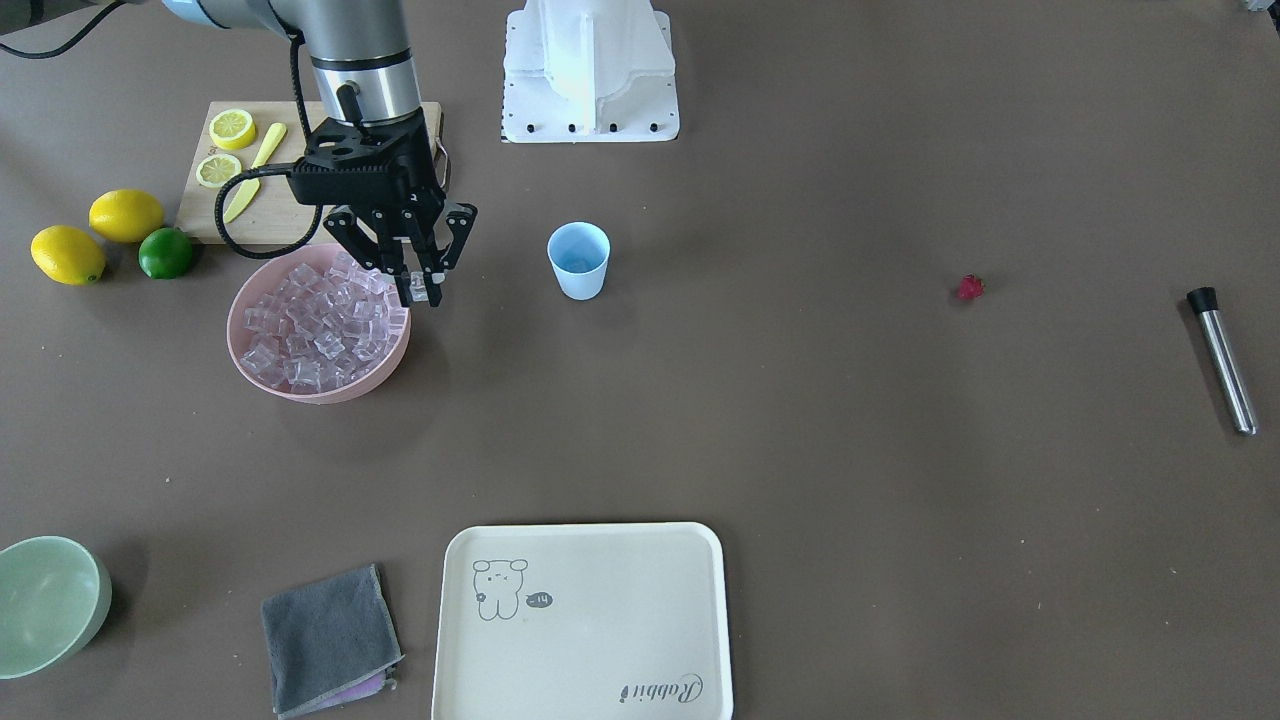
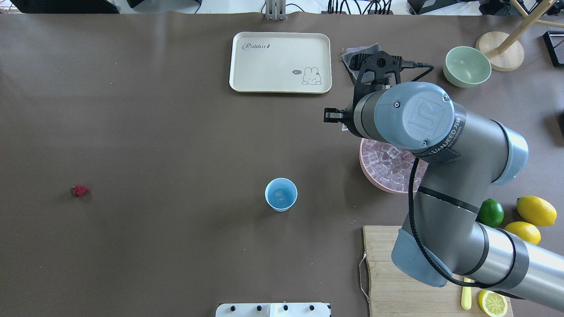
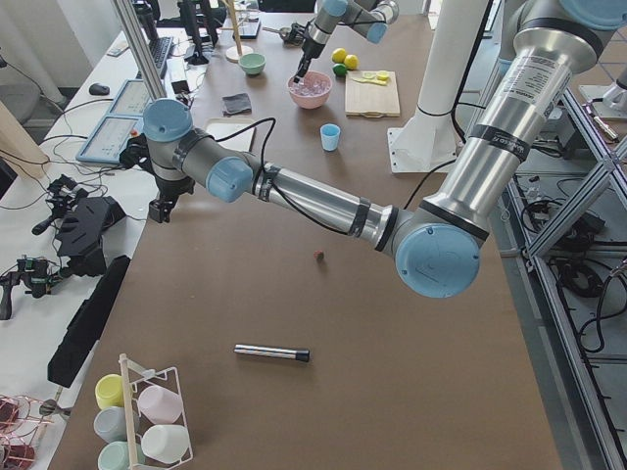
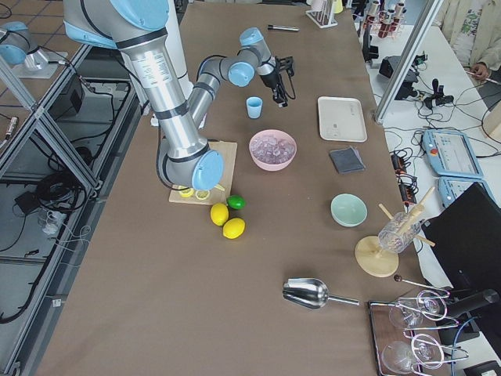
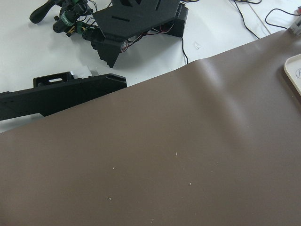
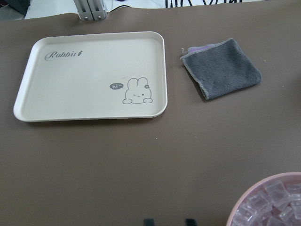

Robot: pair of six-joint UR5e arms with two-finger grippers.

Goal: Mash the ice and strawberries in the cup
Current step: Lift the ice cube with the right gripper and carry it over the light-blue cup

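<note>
Mid-table in the overhead view sits the small light blue plastic tumbler (image 2: 280, 194), one clear glassy ice cube (image 2: 279, 193) already at its bottom. The tiny dark red strawberry (image 2: 79, 190) lies well apart at its 9 o'clock, untouched. At its 3 o'clock is the wide pink bowl (image 2: 368, 174), heaped with more ice. The right gripper (image 1: 420, 290) hovers over the bowl's tumbler-side rim, fingers pinched narrow on what looks like a single cube. The left gripper (image 3: 160, 208) is out at the table's edge and seen only side-on, so open or closed I cannot tell.

The step in hand, I'd judge, is ferrying that cube to the tumbler. Keep the pinch steady — a slick cube can squirt free. Travel level, stop square over the mouth, and lower close before releasing, or the light cup may tip.

At the tumbler's 12 o'clock, the cream rectangular tray (image 2: 264, 70) reads "Rabbit", with a rabbit drawing and a "hi~" bubble. The arm's joint cap shows a "UR" mark — its band lettering I can't fully read.
</note>
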